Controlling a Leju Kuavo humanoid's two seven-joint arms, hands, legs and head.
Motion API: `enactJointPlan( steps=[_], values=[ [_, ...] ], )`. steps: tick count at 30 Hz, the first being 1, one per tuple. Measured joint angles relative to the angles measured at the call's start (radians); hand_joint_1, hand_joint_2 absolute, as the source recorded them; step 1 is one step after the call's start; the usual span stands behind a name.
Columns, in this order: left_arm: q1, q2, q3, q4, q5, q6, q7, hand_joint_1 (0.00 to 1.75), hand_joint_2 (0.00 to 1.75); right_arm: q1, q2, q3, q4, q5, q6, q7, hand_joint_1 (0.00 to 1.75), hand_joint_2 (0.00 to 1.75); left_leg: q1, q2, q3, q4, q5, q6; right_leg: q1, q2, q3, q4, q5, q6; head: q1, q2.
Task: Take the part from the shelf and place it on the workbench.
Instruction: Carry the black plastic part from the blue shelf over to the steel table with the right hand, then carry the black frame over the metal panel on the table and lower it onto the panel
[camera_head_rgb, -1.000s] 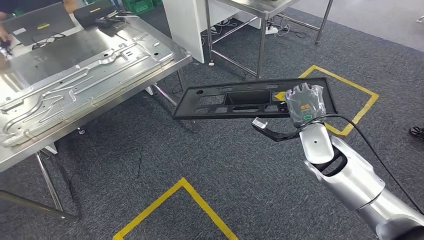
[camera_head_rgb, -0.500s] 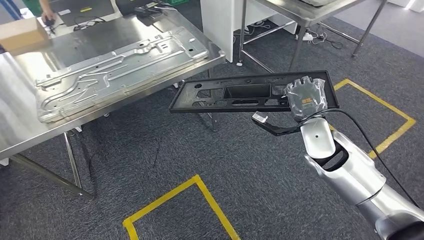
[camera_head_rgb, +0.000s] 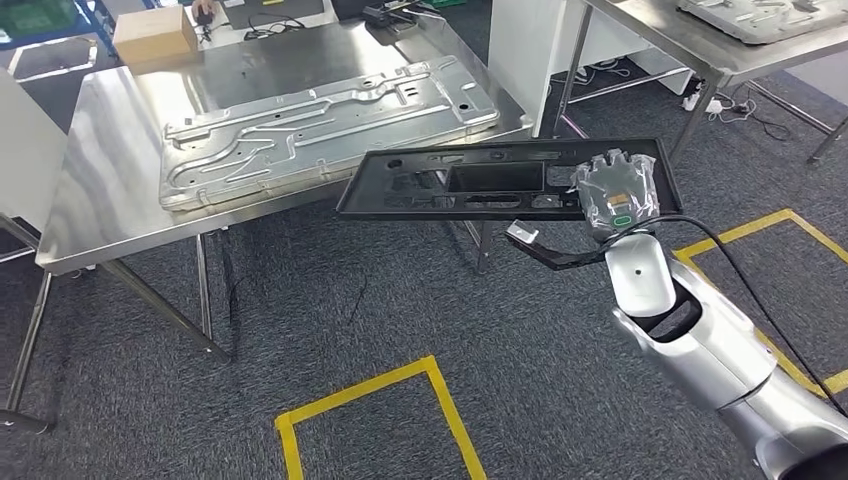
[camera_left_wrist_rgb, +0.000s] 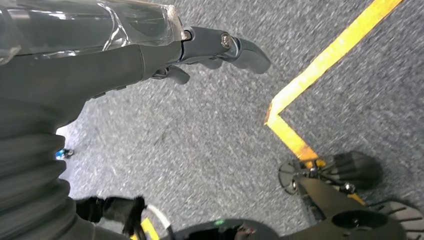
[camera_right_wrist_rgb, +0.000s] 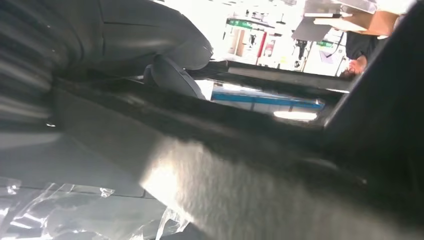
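Note:
A long flat black plastic part (camera_head_rgb: 470, 183) with cut-outs hangs level in the air in the head view. My right hand (camera_head_rgb: 613, 197), wrapped in clear film, grips its right end. The part's left end is in front of the near edge of the steel workbench (camera_head_rgb: 100, 190). Up close in the right wrist view, the dark part (camera_right_wrist_rgb: 280, 150) crosses in front of my right hand (camera_right_wrist_rgb: 150, 65). My left hand (camera_left_wrist_rgb: 150, 55) hangs over the grey carpet with its fingers loosely curled and nothing in it.
A large pressed metal panel (camera_head_rgb: 320, 120) covers much of the workbench, with a cardboard box (camera_head_rgb: 152, 35) at its far end. A second steel table (camera_head_rgb: 720, 40) stands at the back right. Yellow floor tape (camera_head_rgb: 370, 400) marks the carpet. A person's hand (camera_head_rgb: 205, 10) is at the far edge.
The whole view has shifted: the camera turned, so the workbench now lies more to the right and closer to the part. My right hand keeps the same hold on the part.

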Motion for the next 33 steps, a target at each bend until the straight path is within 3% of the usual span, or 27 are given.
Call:
enactJointPlan(
  steps=[2, 4, 5, 6, 7, 9, 11, 13, 15, 17, 19, 20, 21, 22, 24, 25, 26, 28, 29, 31, 33],
  values=[
    [-0.001, -0.001, 0.0, 0.0, 0.0, 0.001, -0.001, 0.0, 1.75, -0.004, 0.001, 0.0, 0.0, 0.0, 0.0, 0.001, 1.75, 1.75, 0.012, 0.053, -0.06, 0.114, -0.053, -0.022, -0.002, -0.015, 0.005, -0.001, -0.005, -0.008, -0.002, 0.0],
    [-0.004, -0.001, 0.0, 0.0, 0.001, 0.001, 0.0, 0.0, 1.75, -0.004, 0.001, 0.0, 0.0, 0.0, 0.0, 0.001, 1.75, 1.75, 0.032, 0.076, -0.139, 0.247, -0.097, -0.039, -0.003, -0.031, 0.007, -0.001, -0.011, -0.009, -0.002, 0.0],
    [-0.004, -0.001, 0.0, 0.0, 0.001, 0.001, 0.0, 0.0, 1.75, -0.003, 0.001, 0.001, 0.0, 0.0, 0.0, 0.001, 1.75, 1.75, 0.04, 0.081, -0.16, 0.275, -0.097, -0.044, -0.004, -0.041, 0.01, -0.001, -0.015, -0.007, -0.002, 0.0],
    [-0.003, -0.001, 0.0, 0.0, 0.001, 0.001, 0.0, 0.0, 1.75, -0.003, 0.001, 0.001, 0.0, 0.0, 0.0, 0.0, 1.75, 1.75, 0.045, 0.085, -0.16, 0.261, -0.077, -0.048, -0.006, -0.051, 0.014, -0.001, -0.019, -0.004, -0.002, 0.0],
    [-0.003, -0.001, 0.0, 0.0, 0.001, 0.001, 0.001, 0.0, 1.75, -0.003, 0.001, 0.001, 0.0, 0.0, 0.0, 0.0, 1.75, 1.75, 0.048, 0.093, -0.139, 0.207, -0.041, -0.049, -0.007, -0.062, 0.019, -0.001, -0.023, -0.001, -0.002, 0.0],
    [-0.004, 0.0, 0.0, 0.0, 0.0, 0.004, 0.002, 0.0, 1.75, -0.007, 0.001, 0.0, 0.0, 0.0, 0.0, 0.0, 1.75, 1.75, 0.045, 0.137, -0.07, 0.054, 0.032, -0.047, -0.007, -0.083, 0.032, -0.001, -0.032, 0.009, -0.002, 0.0],
    [-0.007, 0.0, 0.0, 0.0, 0.0, 0.006, 0.002, 0.0, 1.75, -0.014, 0.001, -0.001, 0.0, -0.002, 0.0, 0.002, 1.75, 1.75, 0.037, 0.164, -0.035, -0.025, 0.057, -0.04, -0.003, -0.102, 0.043, -0.002, -0.042, 0.021, -0.002, 0.0],
    [-0.009, 0.001, 0.0, 0.0, 0.0, 0.006, 0.002, 0.0, 1.75, -0.018, 0.001, -0.002, 0.0, -0.006, 0.0, 0.003, 1.75, 1.75, 0.033, 0.144, -0.032, -0.031, 0.053, -0.032, -0.003, -0.122, 0.054, -0.006, -0.051, 0.036, -0.002, 0.0],
    [-0.009, -0.001, 0.0, 0.0, 0.0, 0.006, 0.001, 0.0, 1.75, -0.019, 0.001, -0.003, -0.001, -0.008, 0.0, 0.004, 1.75, 1.75, 0.036, 0.119, -0.02, -0.036, 0.054, -0.021, -0.008, -0.097, 0.056, 0.013, -0.069, 0.045, -0.002, 0.0],
    [-0.012, -0.003, 0.0, 0.0, 0.0, 0.005, 0.001, 0.0, 1.75, -0.019, 0.0, -0.005, -0.002, -0.009, 0.0, 0.005, 1.75, 1.75, 0.04, 0.097, -0.007, -0.04, 0.053, -0.008, -0.009, -0.04, 0.01, 0.113, -0.121, 0.047, -0.001, 0.0],
    [-0.012, -0.004, 0.0, 0.0, -0.001, 0.005, 0.002, 0.0, 1.75, -0.016, -0.003, -0.005, -0.002, -0.012, 0.0, 0.006, 1.75, 1.75, 0.038, 0.071, 0.001, -0.039, 0.047, 0.002, -0.003, -0.011, -0.074, 0.259, -0.173, 0.045, -0.001, 0.0],
    [-0.01, -0.005, 0.0, 0.0, -0.001, 0.004, 0.002, 0.0, 1.75, -0.013, -0.005, -0.005, -0.002, -0.013, 0.0, 0.006, 1.75, 1.75, 0.037, 0.057, 0.006, -0.039, 0.043, 0.005, -0.001, -0.006, -0.104, 0.301, -0.177, 0.044, -0.001, 0.0],
    [-0.008, -0.005, 0.0, 0.0, -0.001, 0.004, 0.002, 0.0, 1.75, -0.01, -0.006, -0.004, -0.002, -0.014, 0.0, 0.006, 1.75, 1.75, 0.036, 0.04, 0.012, -0.038, 0.039, 0.006, 0.0, -0.004, -0.116, 0.303, -0.158, 0.044, -0.001, 0.0],
    [-0.006, -0.005, 0.0, 0.0, -0.001, 0.004, 0.002, 0.0, 1.75, -0.008, -0.007, -0.004, -0.002, -0.014, 0.0, 0.005, 1.75, 1.75, 0.037, 0.023, 0.019, -0.037, 0.033, 0.005, -0.001, -0.002, -0.106, 0.262, -0.121, 0.044, -0.001, 0.0],
    [-0.006, -0.006, 0.0, 0.0, -0.002, 0.004, 0.002, 0.0, 1.75, -0.007, -0.009, -0.004, -0.002, -0.015, 0.0, 0.006, 1.75, 1.75, 0.037, -0.005, 0.025, -0.028, 0.018, -0.003, -0.009, 0.027, -0.054, 0.115, -0.035, 0.049, -0.001, 0.0],
    [-0.007, -0.007, 0.0, 0.0, -0.003, 0.004, 0.002, 0.0, 1.75, -0.008, -0.011, -0.004, -0.002, -0.017, 0.0, 0.006, 1.75, 1.75, 0.036, -0.018, 0.025, -0.021, 0.01, -0.009, -0.013, 0.042, -0.032, 0.057, -0.01, 0.048, -0.001, 0.0],
    [-0.007, -0.007, 0.0, 0.0, -0.004, 0.003, 0.002, 0.0, 1.75, -0.008, -0.012, -0.004, -0.002, -0.021, -0.001, 0.007, 1.75, 1.75, 0.036, -0.028, 0.023, -0.015, 0.002, -0.014, -0.015, 0.053, -0.019, 0.025, -0.001, 0.045, -0.001, 0.0],
    [-0.005, -0.007, 0.0, 0.0, -0.006, 0.003, 0.004, 0.0, 1.75, -0.006, -0.013, -0.005, -0.002, -0.035, -0.002, 0.009, 1.75, 1.75, 0.039, -0.045, 0.019, -0.013, -0.007, -0.022, -0.012, 0.045, -0.014, 0.015, -0.007, 0.03, -0.001, 0.0],
    [-0.003, -0.007, 0.0, 0.0, -0.006, 0.002, 0.006, 0.0, 1.75, -0.005, -0.012, -0.006, -0.002, -0.042, -0.003, 0.01, 1.75, 1.75, 0.04, -0.042, 0.018, -0.011, -0.011, -0.027, -0.011, 0.037, -0.012, 0.015, -0.009, 0.023, -0.001, 0.0],
    [-0.002, -0.007, 0.0, 0.0, -0.008, 0.003, 0.012, 0.0, 1.75, -0.006, -0.012, -0.01, -0.002, -0.05, -0.004, 0.014, 1.75, 1.75, 0.041, 0.006, -0.004, 0.037, -0.037, -0.04, -0.013, 0.024, -0.003, 0.013, -0.014, 0.009, -0.002, 0.0],
    [-0.005, -0.007, 0.0, 0.0, -0.008, 0.005, 0.018, 0.0, 1.75, -0.007, -0.013, -0.014, -0.002, -0.055, -0.005, 0.019, 1.75, 1.75, 0.043, 0.065, -0.073, 0.166, -0.088, -0.055, -0.013, 0.017, 0.005, 0.013, -0.022, 0.0, -0.002, 0.0]
  ],
)
